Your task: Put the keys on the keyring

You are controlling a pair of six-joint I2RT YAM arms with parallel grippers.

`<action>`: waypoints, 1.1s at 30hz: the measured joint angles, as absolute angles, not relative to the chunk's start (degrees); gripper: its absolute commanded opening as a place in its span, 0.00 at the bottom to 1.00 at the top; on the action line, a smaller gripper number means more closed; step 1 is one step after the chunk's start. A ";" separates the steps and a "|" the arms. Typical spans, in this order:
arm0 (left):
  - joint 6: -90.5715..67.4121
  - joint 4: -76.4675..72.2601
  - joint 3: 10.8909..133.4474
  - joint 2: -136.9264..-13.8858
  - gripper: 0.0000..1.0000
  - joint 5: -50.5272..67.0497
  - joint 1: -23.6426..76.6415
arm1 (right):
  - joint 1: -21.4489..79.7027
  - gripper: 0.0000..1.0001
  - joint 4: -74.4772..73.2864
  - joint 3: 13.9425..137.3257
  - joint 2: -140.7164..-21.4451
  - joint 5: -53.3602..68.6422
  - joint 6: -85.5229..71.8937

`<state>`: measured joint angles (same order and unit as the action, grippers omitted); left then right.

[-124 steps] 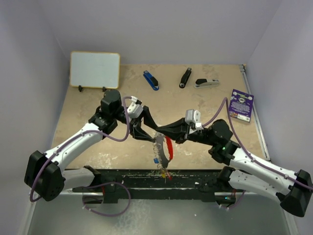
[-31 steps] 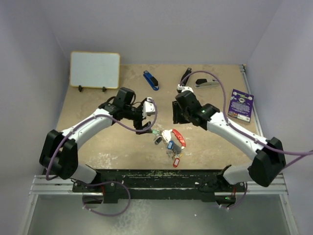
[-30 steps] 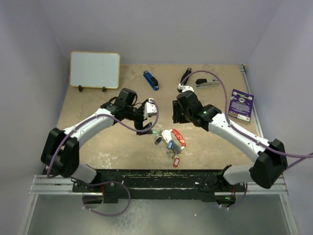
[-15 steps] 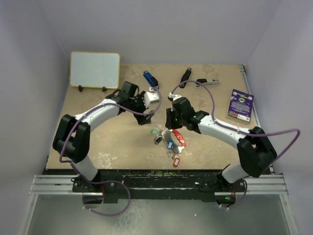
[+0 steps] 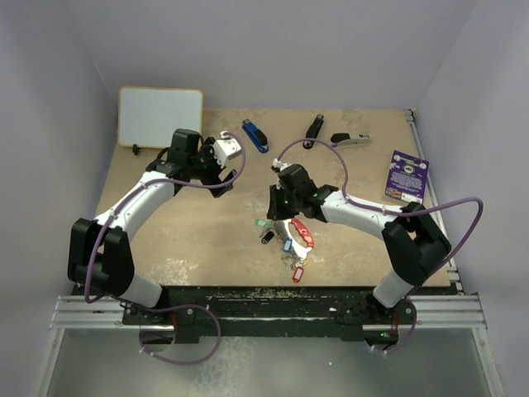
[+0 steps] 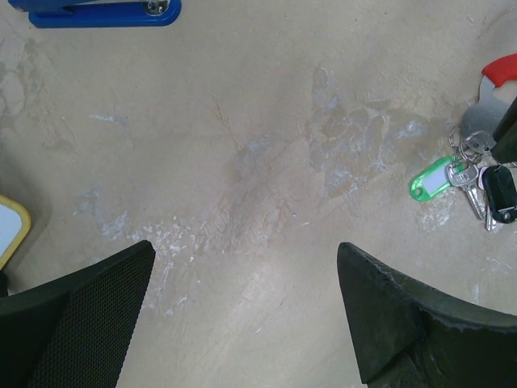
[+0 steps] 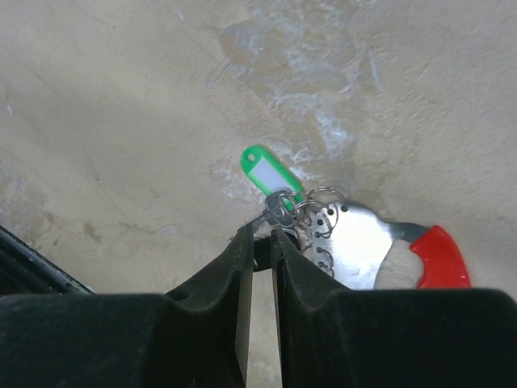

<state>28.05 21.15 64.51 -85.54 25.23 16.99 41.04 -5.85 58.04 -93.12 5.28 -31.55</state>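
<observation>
Keyring: lies flat at mid-table. In your top view its long axis runs diagonally, with the green tag at the far-left end and the red fob toward the near right.
Keys: bunched with it, just beside the green tag.
Right gripper: fingers pressed almost together, tips at the bunch; you cannot tell whether they nip a key.
Left gripper: spread wide over bare table, well apart from the bunch.
Surface: beige table with pale scuffs.
Room: lilac walls; whiteboard at back left.
</observation>
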 measured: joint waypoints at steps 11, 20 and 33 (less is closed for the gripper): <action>28.05 18.22 62.92 -85.47 0.98 24.64 16.99 | 42.96 0.23 -5.93 54.06 -93.82 5.50 -36.80; 28.01 17.34 61.91 -84.84 0.98 24.53 16.99 | 42.96 0.24 -5.89 54.08 -97.73 5.04 -37.23; 27.99 16.71 60.84 -84.29 0.98 24.40 16.99 | 42.96 0.27 -6.96 54.43 -98.19 2.57 -38.19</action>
<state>27.99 16.71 60.84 -84.29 24.40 16.99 42.96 -6.96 54.43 -98.19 2.57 -38.20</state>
